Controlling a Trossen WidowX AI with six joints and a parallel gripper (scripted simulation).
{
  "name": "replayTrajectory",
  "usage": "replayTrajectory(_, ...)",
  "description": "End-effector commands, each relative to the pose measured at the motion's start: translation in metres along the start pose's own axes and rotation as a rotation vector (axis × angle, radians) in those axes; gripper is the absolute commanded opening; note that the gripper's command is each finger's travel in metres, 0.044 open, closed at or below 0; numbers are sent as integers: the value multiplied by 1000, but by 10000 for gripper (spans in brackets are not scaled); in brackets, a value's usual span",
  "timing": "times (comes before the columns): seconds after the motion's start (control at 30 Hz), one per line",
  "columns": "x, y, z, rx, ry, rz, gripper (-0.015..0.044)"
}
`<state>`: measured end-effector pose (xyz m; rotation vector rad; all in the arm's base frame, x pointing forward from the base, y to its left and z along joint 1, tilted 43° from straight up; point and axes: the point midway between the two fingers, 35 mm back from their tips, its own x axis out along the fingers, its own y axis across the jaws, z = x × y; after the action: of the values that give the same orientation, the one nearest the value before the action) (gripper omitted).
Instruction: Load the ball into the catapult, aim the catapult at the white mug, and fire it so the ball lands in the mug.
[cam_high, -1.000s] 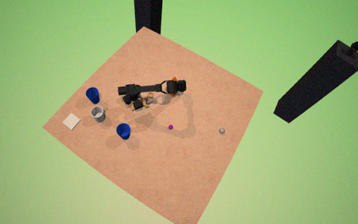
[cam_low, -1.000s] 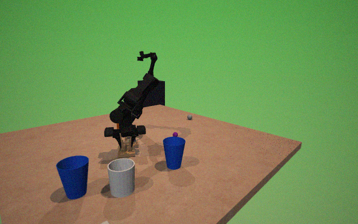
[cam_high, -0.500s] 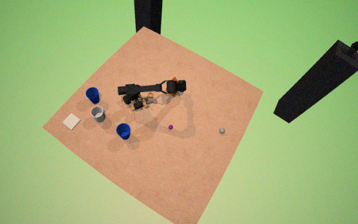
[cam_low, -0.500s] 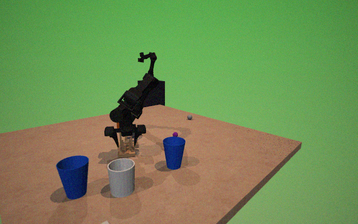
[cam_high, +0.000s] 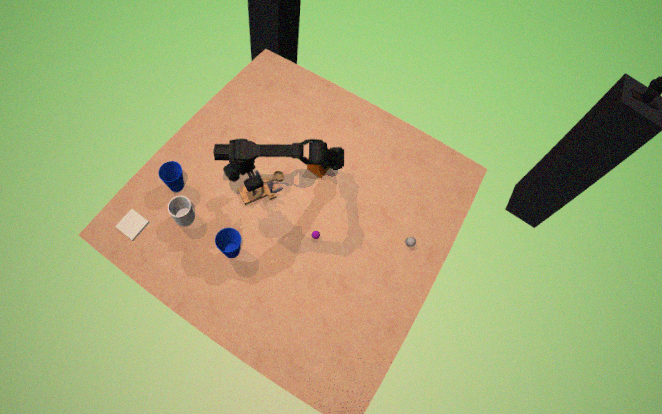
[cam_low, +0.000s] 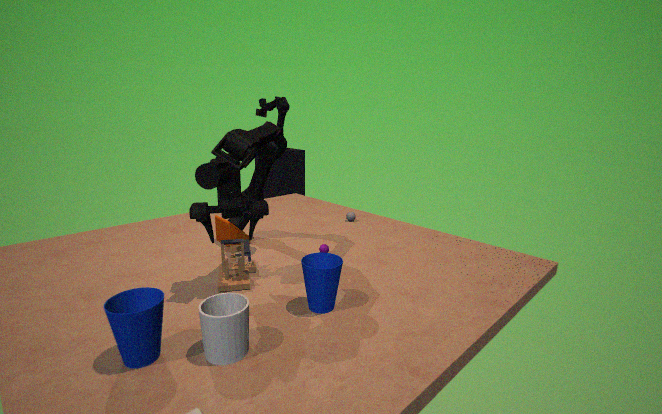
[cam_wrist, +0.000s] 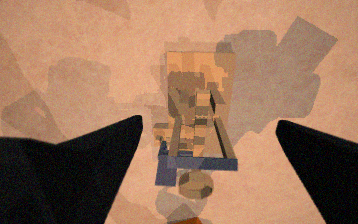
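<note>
The wooden catapult (cam_high: 248, 199) (cam_low: 235, 287) (cam_wrist: 175, 60) stands on the table with a blue bar across its frame. Its round tan cup (cam_high: 278, 175) (cam_wrist: 196, 185) sticks out behind the frame, and no ball shows in it. My gripper (cam_low: 231, 239) (cam_wrist: 208, 124) is wide open above the catapult, one finger to each side, with nothing held. The white mug (cam_high: 182, 215) (cam_low: 226, 340) stands upright in front of the catapult, between two blue cups. A purple ball (cam_high: 315, 234) (cam_low: 324, 248) and a grey ball (cam_high: 410, 241) (cam_low: 350, 216) lie apart on the table.
One blue cup (cam_high: 171, 175) (cam_low: 136, 332) and another blue cup (cam_high: 229, 243) (cam_low: 321, 287) flank the mug. A white square tile (cam_high: 132, 224) (cam_low: 194, 412) lies beyond it. An orange block (cam_high: 317, 171) (cam_low: 229, 230) is behind the catapult, partly hidden by the arm in the top view.
</note>
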<state>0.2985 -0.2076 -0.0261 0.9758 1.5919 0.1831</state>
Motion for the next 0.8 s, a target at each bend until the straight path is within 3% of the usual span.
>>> replayTrajectory(0.0,-8,0,-4,0,6,1,440)
replayTrajectory(0.23,37,0,-4,0,6,2,440)
replayTrajectory(0.77,56,0,-3,-1,5,2,440)
